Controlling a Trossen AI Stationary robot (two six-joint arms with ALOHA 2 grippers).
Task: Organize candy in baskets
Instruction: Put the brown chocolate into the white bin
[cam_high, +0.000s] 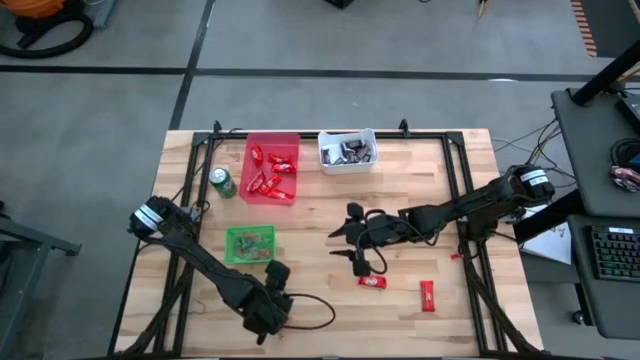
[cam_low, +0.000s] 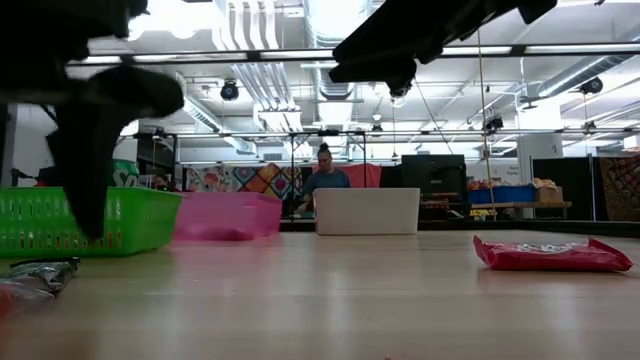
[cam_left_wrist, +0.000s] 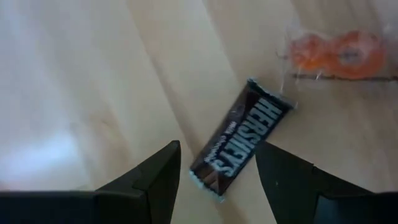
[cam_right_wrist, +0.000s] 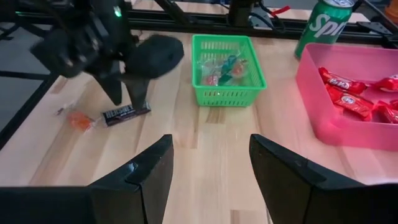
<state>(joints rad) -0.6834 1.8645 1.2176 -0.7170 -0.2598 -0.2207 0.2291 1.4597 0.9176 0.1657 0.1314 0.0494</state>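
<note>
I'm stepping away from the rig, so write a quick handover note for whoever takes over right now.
Left gripper: open, over the Hershey's bar, holding nothing.
Right gripper: open, empty, mid-table.
Done: red bars in the red basket, dark bars in the white basket, mixed sweets in the green basket.
Left: Hershey's bar, orange sweet, two red bars on the table. The soda can stays.

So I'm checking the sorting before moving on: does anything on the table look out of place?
Yes. A green soda can stands beside the red basket, and it is not candy. Two red bars lie loose near the right gripper, and a Hershey's bar lies between the open left gripper's fingers.
</note>
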